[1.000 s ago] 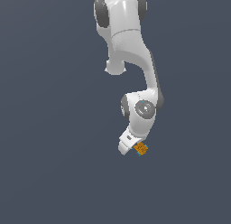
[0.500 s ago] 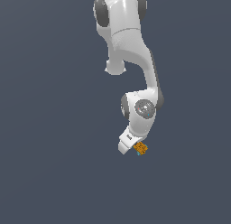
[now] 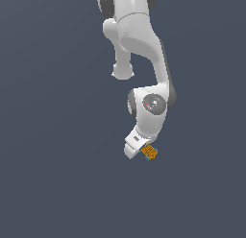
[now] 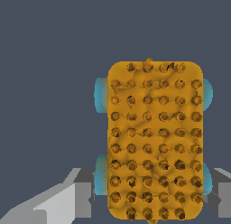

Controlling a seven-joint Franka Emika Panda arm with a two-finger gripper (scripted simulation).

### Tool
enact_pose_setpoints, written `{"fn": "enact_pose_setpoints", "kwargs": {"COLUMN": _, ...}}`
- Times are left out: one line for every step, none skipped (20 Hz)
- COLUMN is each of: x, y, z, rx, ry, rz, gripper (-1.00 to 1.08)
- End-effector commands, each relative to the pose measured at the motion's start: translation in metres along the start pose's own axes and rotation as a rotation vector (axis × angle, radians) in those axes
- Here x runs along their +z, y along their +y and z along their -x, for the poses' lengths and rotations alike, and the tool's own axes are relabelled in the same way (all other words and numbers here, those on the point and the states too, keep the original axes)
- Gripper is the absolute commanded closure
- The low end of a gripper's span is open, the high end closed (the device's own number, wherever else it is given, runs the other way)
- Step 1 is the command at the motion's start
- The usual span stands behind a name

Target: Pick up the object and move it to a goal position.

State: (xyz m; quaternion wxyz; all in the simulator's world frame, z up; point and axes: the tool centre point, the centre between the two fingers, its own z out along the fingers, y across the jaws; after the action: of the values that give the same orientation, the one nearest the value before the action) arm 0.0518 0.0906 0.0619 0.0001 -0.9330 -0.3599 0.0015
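In the exterior view the white Panda arm (image 3: 144,64) reaches down from twelve o'clock, bends at a round elbow joint (image 3: 153,105), and ends in the hand (image 3: 139,150), which sits a little below the middle of the frame against a flat dark grey-blue tabletop (image 3: 53,184). The orange studded toy-brick cart (image 3: 149,152) lies at the hand's tip, on its four o'clock side and touching it, tilted slightly, with a sliver of teal wheel showing at its lower edge. In the wrist view the cart fills most of the frame: its orange top is covered in rows of small round studs, its long axis runs from twelve to six o'clock, and its teal-blue wheels (image 4: 100,94) stick out at the nine and three o'clock sides, two near the far end and two near the close end. The hand's pale grey fingers (image 4: 72,198) stand on either side of the close end of the cart, one at about eight o'clock and the other at about four o'clock, each right against the wheels there, so the hand is clenched around the cart at that end. The cart hangs clear of the tabletop. No dark-red dot can be made out in either view.
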Motion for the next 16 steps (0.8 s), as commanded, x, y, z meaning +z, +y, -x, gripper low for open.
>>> {"fn": "enact_pose_setpoints", "kwargs": {"x": -0.021, "y": 0.001, "z": 0.004, "rx": 0.0, "ry": 0.002, "rz": 0.002, "gripper": 1.08}}
{"fn": "enact_pose_setpoints", "kwargs": {"x": -0.03, "y": 0.001, "z": 0.006, "rx": 0.0, "ry": 0.002, "rz": 0.002, "gripper": 1.08}}
{"fn": "enact_pose_setpoints", "kwargs": {"x": -0.04, "y": 0.001, "z": 0.009, "rx": 0.0, "ry": 0.001, "rz": 0.002, "gripper": 1.08}}
{"fn": "enact_pose_setpoints", "kwargs": {"x": -0.05, "y": 0.001, "z": 0.011, "rx": 0.0, "ry": 0.001, "rz": 0.002, "gripper": 1.08}}
{"fn": "enact_pose_setpoints", "kwargs": {"x": -0.061, "y": 0.002, "z": 0.014, "rx": 0.0, "ry": 0.001, "rz": 0.002, "gripper": 1.08}}
{"fn": "enact_pose_setpoints", "kwargs": {"x": -0.073, "y": 0.002, "z": 0.016, "rx": 0.0, "ry": 0.001, "rz": 0.002, "gripper": 1.08}}
{"fn": "enact_pose_setpoints", "kwargs": {"x": -0.085, "y": 0.002, "z": 0.019, "rx": 0.0, "ry": 0.001, "rz": 0.002, "gripper": 1.08}}
{"fn": "enact_pose_setpoints", "kwargs": {"x": -0.097, "y": 0.003, "z": 0.022, "rx": 0.0, "ry": 0.001, "rz": 0.002, "gripper": 1.08}}
{"fn": "enact_pose_setpoints", "kwargs": {"x": -0.109, "y": 0.002, "z": 0.024, "rx": -0.001, "ry": 0.001, "rz": 0.002, "gripper": 1.08}}
{"fn": "enact_pose_setpoints", "kwargs": {"x": -0.121, "y": 0.003, "z": 0.027, "rx": -0.001, "ry": 0.001, "rz": 0.002, "gripper": 1.08}}
{"fn": "enact_pose_setpoints", "kwargs": {"x": -0.133, "y": 0.003, "z": 0.03, "rx": -0.001, "ry": 0.001, "rz": 0.002, "gripper": 1.08}}
{"fn": "enact_pose_setpoints", "kwargs": {"x": -0.145, "y": 0.003, "z": 0.033, "rx": -0.001, "ry": 0.001, "rz": 0.002, "gripper": 1.08}}
{"fn": "enact_pose_setpoints", "kwargs": {"x": -0.157, "y": 0.004, "z": 0.035, "rx": -0.001, "ry": 0.001, "rz": 0.002, "gripper": 1.08}}
{"fn": "enact_pose_setpoints", "kwargs": {"x": -0.17, "y": 0.004, "z": 0.038, "rx": -0.001, "ry": 0.002, "rz": 0.002, "gripper": 1.08}}
{"fn": "enact_pose_setpoints", "kwargs": {"x": -0.182, "y": 0.004, "z": 0.041, "rx": -0.001, "ry": 0.002, "rz": 0.002, "gripper": 1.08}}
{"fn": "enact_pose_setpoints", "kwargs": {"x": -0.194, "y": 0.004, "z": 0.043, "rx": -0.001, "ry": 0.002, "rz": 0.001, "gripper": 1.08}}
